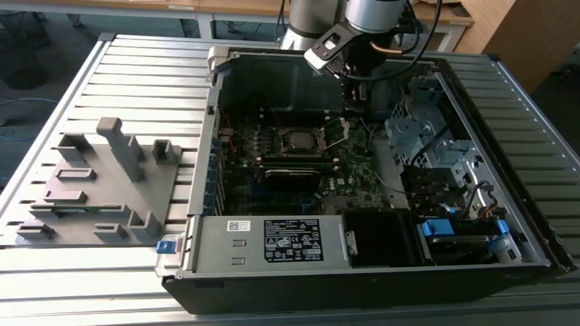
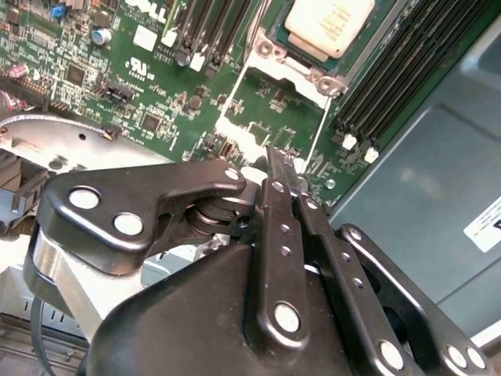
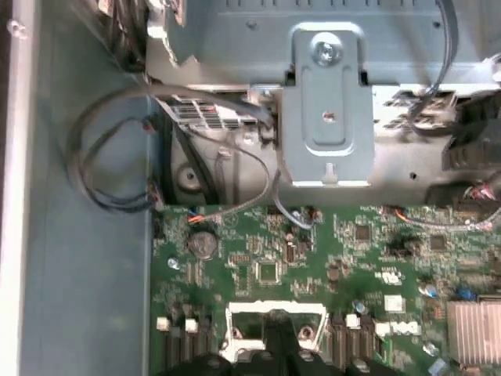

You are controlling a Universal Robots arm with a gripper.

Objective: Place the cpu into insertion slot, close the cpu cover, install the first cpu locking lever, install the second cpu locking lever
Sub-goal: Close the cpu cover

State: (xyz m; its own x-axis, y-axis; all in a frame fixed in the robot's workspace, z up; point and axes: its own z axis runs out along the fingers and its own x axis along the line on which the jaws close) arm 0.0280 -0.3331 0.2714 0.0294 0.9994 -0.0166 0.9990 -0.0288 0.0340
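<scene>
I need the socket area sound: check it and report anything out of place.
Nothing stands out. The small silver-grey square chip lies flat in its socket; the thin silver metal hinged frame stands open beside it.

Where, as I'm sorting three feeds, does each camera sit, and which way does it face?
Exterior view: off the arm, high up, looking down into the open computer case; the arm and hand reach in.
First wrist view: on the wrist, looking down at the motherboard and a grey bracket; the hand shows at the cpu cover.
Second wrist view: on the wrist, looking along the hand to the cpu cover and cpu.
Shared: both wrist views show the hand at the open cpu cover.
</scene>
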